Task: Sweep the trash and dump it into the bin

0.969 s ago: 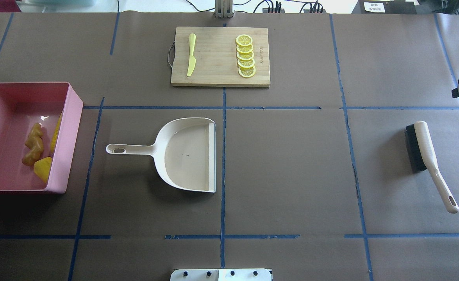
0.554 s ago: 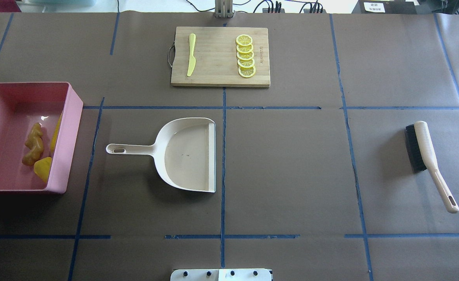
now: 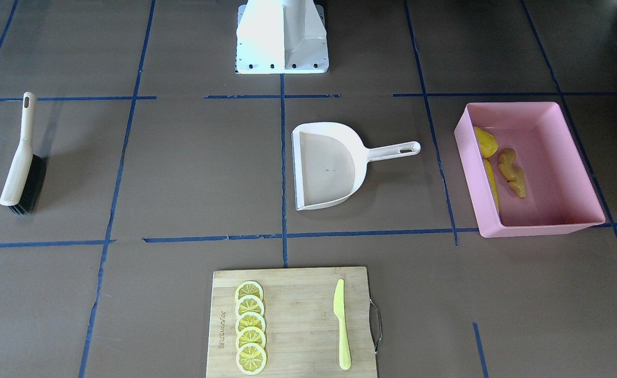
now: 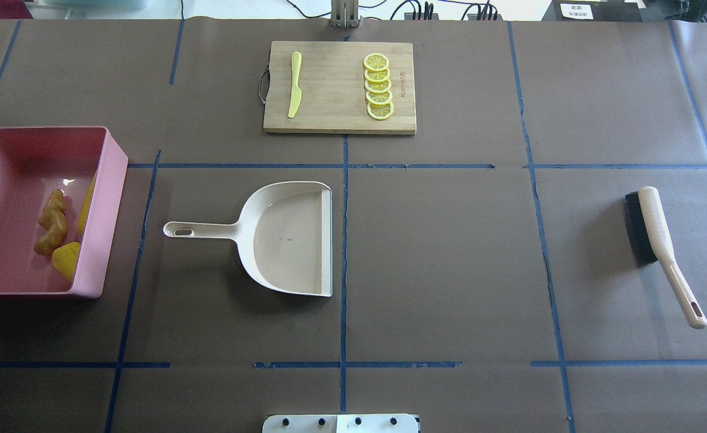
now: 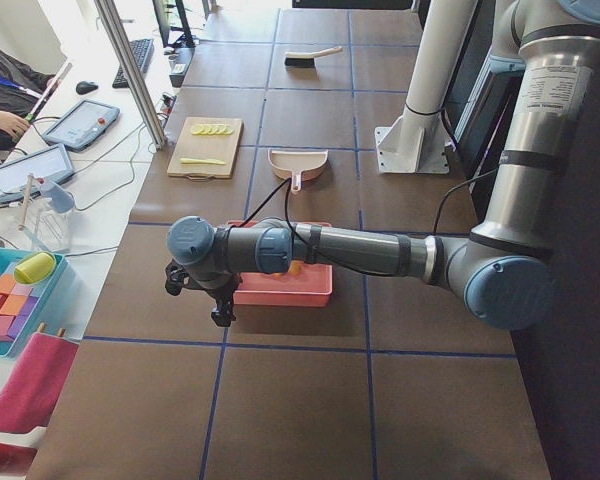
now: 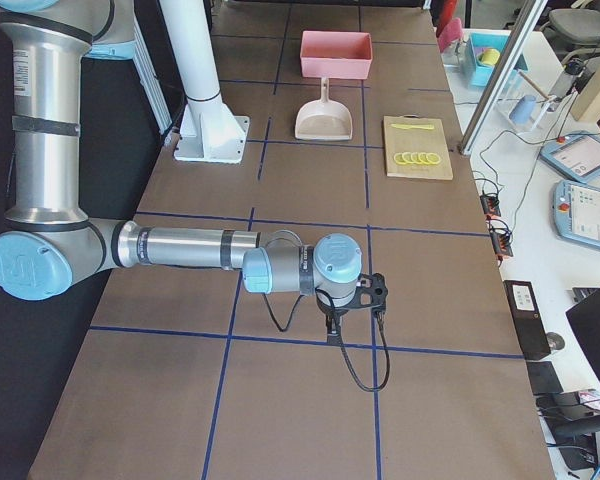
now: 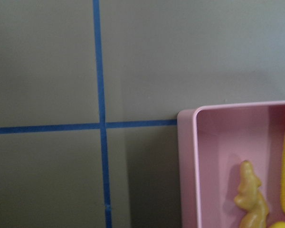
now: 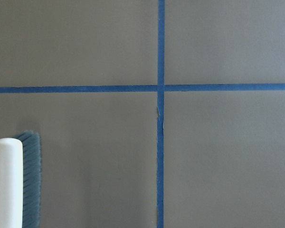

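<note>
Brown-papered surface (image 4: 449,252), blue tape grid (image 4: 343,337). Directly on it: pink bin (image 4: 103,222) at robot's left end, cream dustpan (image 4: 287,240) mid-surface, brush (image 4: 654,228) at right end, wooden cutting board (image 4: 335,90) far side.

My tabletop (image 4: 449,270) is brown, crossed by a grid of blue tape (image 4: 344,337). The bin (image 4: 109,198) is pink, the corn cob (image 3: 492,178) and lump (image 4: 65,260) yellow, the ginger root (image 4: 52,222) tan. The dustpan (image 4: 287,240) is cream, the brush (image 4: 654,222) cream with black bristles, the knife (image 4: 295,84) lime-green.
</note>
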Robot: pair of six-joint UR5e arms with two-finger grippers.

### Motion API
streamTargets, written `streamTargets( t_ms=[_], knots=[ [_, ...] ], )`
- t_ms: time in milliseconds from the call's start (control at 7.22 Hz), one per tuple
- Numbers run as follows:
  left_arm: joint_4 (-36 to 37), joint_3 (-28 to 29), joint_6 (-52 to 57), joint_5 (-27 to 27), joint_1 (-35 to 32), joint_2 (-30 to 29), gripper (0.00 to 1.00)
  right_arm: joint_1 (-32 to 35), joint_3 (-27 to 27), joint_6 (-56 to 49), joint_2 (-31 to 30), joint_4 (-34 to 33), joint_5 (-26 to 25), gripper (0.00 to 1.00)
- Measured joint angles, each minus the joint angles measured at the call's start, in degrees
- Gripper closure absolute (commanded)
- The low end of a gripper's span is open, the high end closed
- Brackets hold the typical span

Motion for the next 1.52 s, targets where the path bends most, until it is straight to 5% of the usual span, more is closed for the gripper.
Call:
streamTargets(
  t_ms=[415,969,1523],
  knots=[
    [-0.4,0.5,1.9,0.9,-3.2,3.0,0.0,0.6,0.3,0.5,-0.7,0.0,0.0,0.0],
    [-0.7,-3.9,-0.5,9.7,-5.9,5.2,0.0,0.6,0.6,0.5,-0.7,0.0,-0.1,0.0],
    [-2.1,-3.9,-0.9,10.3,-4.4,7.0,0.0,0.6,0.4,0.6,-0.6,-0.1,0.1,0.0]
  ],
)
